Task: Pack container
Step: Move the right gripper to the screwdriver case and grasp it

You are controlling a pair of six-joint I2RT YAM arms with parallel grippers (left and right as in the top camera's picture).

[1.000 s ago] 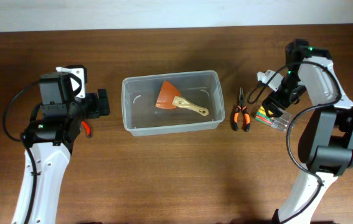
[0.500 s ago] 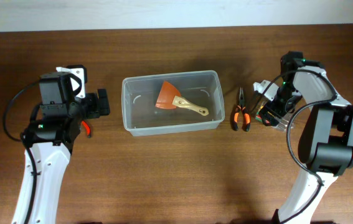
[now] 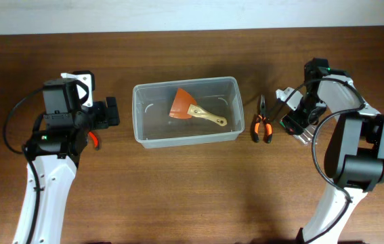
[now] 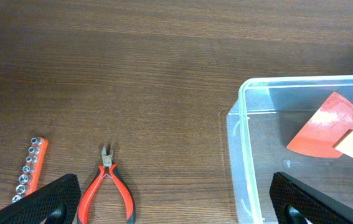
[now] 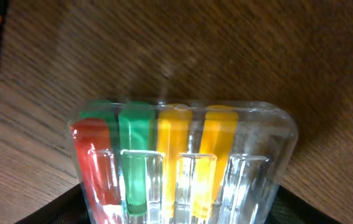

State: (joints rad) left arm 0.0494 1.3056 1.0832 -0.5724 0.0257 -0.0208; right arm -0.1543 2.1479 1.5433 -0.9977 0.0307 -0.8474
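Right gripper (image 5: pixel 179 211) straddles a clear plastic bit case (image 5: pixel 182 155), possibly clamped, cannot tell; left gripper (image 4: pixel 176 208) gapes beside the translucent rectangular plastic container (image 3: pixel 185 83).

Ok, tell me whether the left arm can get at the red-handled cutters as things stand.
Probably yes. The red-handled cutters lie flat on bare table right by the open left gripper, nothing on them. The orange socket strip lies apart on one side, the container on the other.
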